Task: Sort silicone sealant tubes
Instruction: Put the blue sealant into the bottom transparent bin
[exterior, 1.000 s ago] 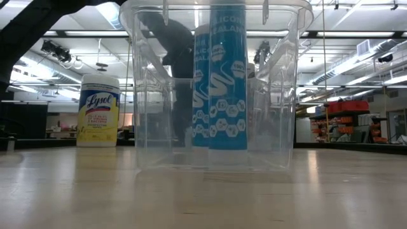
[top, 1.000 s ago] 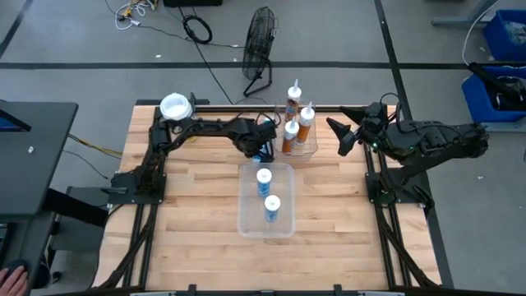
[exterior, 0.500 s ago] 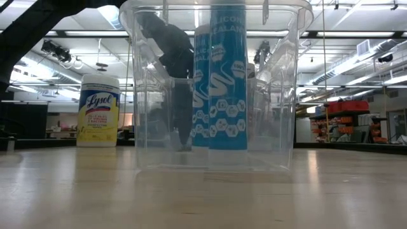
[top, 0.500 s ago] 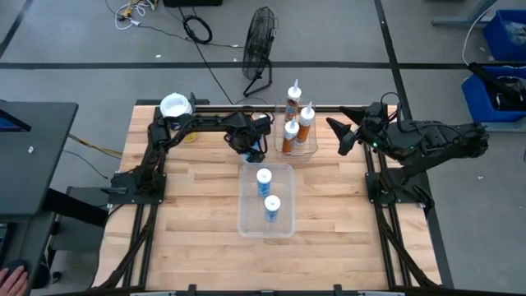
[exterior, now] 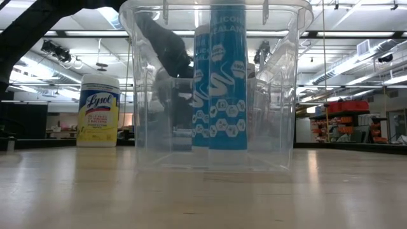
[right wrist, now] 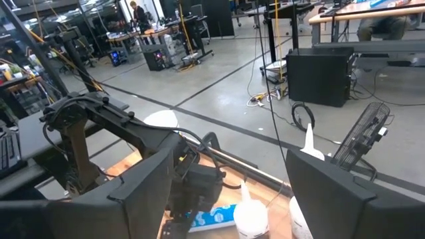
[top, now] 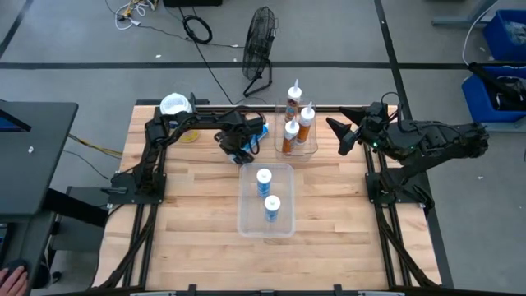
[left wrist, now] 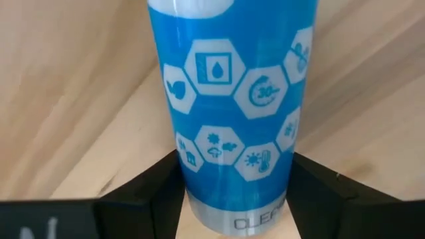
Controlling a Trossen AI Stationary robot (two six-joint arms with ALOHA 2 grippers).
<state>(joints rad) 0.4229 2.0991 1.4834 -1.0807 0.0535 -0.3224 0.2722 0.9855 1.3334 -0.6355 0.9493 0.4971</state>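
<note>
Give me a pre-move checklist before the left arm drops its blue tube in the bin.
1. Grip: left tool has its fingers on both sides of the blue tube. Ok.
2. Position: in the high view the left tool is beside the near bin, not over it. Not ok.
3. Room in the near bin: two blue tubes stand along its middle, with bare floor on either side. Ok.
4. Far bin: orange tubes close to the carry path. Cannot tell clearance.
5. Right tool: at the table's right edge, apart from both bins. Ok.
</note>
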